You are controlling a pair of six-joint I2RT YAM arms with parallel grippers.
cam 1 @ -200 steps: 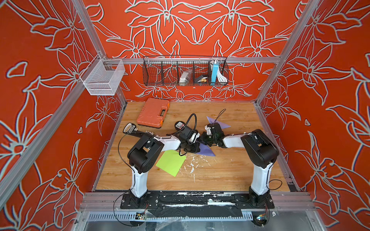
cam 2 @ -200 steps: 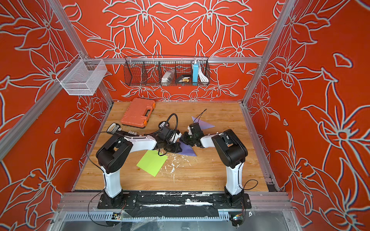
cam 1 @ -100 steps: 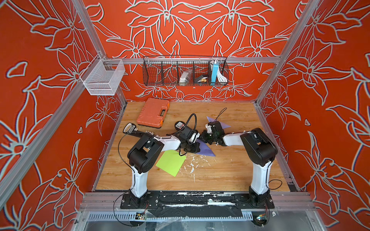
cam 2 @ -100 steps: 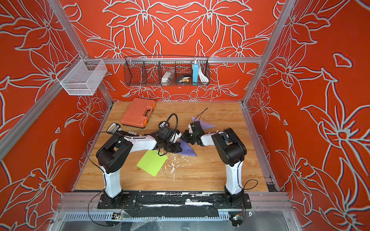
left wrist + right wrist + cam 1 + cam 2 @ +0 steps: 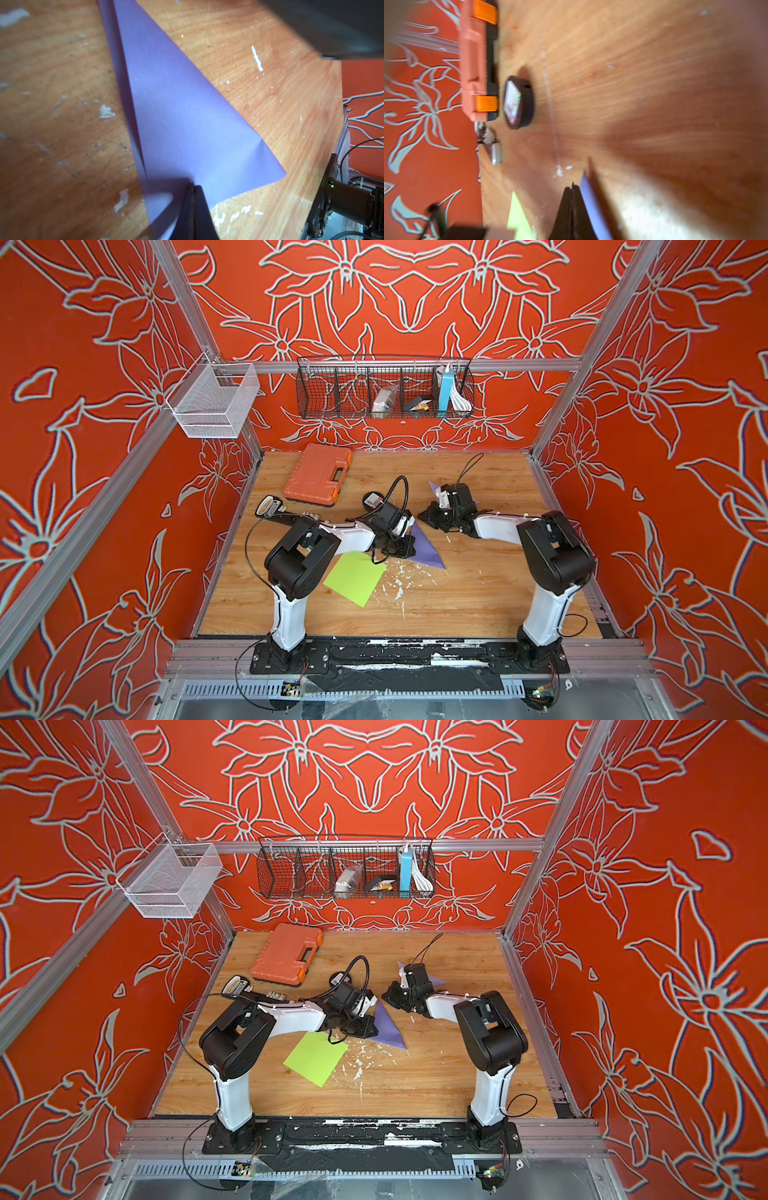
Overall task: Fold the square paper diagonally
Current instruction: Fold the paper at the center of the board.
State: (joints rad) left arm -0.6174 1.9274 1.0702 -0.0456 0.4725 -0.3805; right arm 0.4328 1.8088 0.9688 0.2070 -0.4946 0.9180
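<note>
Purple paper (image 5: 424, 547) lies on table (image 5: 478, 593), already folded to triangle, between arms. Left tool (image 5: 193, 185) clenched, empty, tip on paper. Right tool (image 5: 572, 186) clenched, empty, just beside paper tip. Rub along fold slowly; keep edges lined up.

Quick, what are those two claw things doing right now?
Left tool: closed, tip on the purple paper; a pinch cannot be told.
Right tool: closed, apparently empty.

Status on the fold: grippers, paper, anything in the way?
Left gripper shut, tips on the purple paper. Right gripper shut beside one corner. Paper already a folded triangle. Green paper lies close by.
</note>
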